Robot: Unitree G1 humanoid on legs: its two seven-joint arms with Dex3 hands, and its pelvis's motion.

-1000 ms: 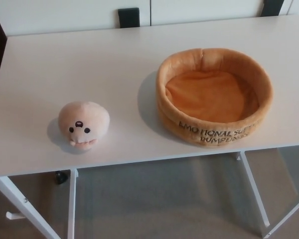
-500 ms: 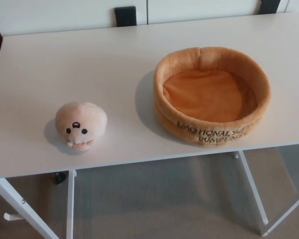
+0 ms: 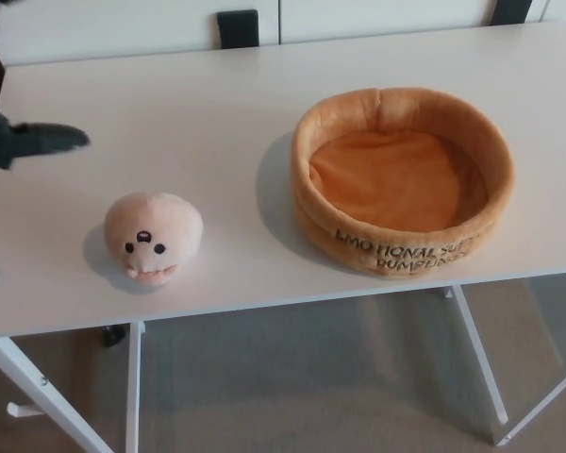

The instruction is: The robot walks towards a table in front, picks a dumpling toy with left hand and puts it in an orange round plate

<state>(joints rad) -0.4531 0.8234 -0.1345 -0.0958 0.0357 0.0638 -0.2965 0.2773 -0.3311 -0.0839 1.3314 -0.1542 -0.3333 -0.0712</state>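
Dumpling toy (image 3: 154, 237): sits on the desk (image 3: 198, 123) near its front-left edge, face toward the camera, untouched.
Orange round plate (image 3: 402, 179): soft, high-walled, empty; stands to the robot's right of the toy, well apart from it, also close to the front edge.
Left hand (image 3: 24, 142): enters at the picture's left border, above and behind the toy, holding nothing; one dark finger points toward the desk's middle; whether the fingers are spread cannot be told, since most of the hand is cut off.
Right hand: not in view.
Step in hand: the reach toward the toy; grasp not yet begun.
Doing it well: probably best to descend from above, straddle the rounded body, and close gently, because the plush will yield and may roll.
Edges: the toy lies near the front edge, so a forward push could tip it off.
Open room: bare desk between toy and plate allows a clear sideways carry; the plate's raised wall calls for lifting first.
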